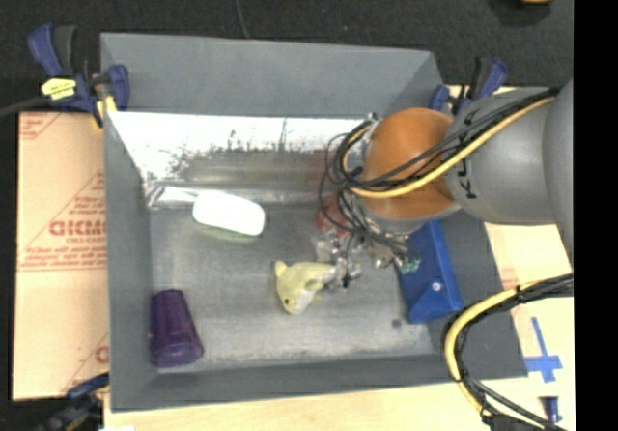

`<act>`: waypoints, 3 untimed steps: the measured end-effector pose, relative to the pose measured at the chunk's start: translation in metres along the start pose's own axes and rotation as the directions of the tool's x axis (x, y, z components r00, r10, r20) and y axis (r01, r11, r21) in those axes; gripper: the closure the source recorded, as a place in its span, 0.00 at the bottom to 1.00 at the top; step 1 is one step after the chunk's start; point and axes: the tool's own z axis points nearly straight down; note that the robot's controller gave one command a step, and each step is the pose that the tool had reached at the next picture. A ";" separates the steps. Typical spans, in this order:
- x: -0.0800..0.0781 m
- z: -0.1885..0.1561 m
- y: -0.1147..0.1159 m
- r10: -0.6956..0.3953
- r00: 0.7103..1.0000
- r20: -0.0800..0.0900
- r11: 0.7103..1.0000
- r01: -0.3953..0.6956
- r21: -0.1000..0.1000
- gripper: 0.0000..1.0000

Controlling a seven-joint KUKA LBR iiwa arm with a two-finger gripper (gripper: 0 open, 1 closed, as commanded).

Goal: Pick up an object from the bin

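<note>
My gripper point(340, 270) is low in the middle of the bin, under the orange wrist cover. Its metal fingertips sit at the right end of a small pale yellow toy animal point(299, 285) that lies on the bin floor. The fingertips touch or overlap that thing's right edge. Just right of the gripper lies a blue flat block point(432, 276), along the bin's right wall.
A white oval thing point(229, 215) lies at the back left of the floor. A purple cup point(173, 327) lies on its side in the front left corner. The arm and its cables cover the bin's right side.
</note>
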 end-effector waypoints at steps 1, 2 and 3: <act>0.000 -0.003 0.000 0.002 1.000 0.003 1.000 -0.002 0.001 1.00; 0.000 -0.020 -0.001 0.004 1.000 0.003 1.000 -0.004 0.002 1.00; 0.000 -0.038 -0.002 0.007 1.000 0.004 1.000 -0.007 0.002 1.00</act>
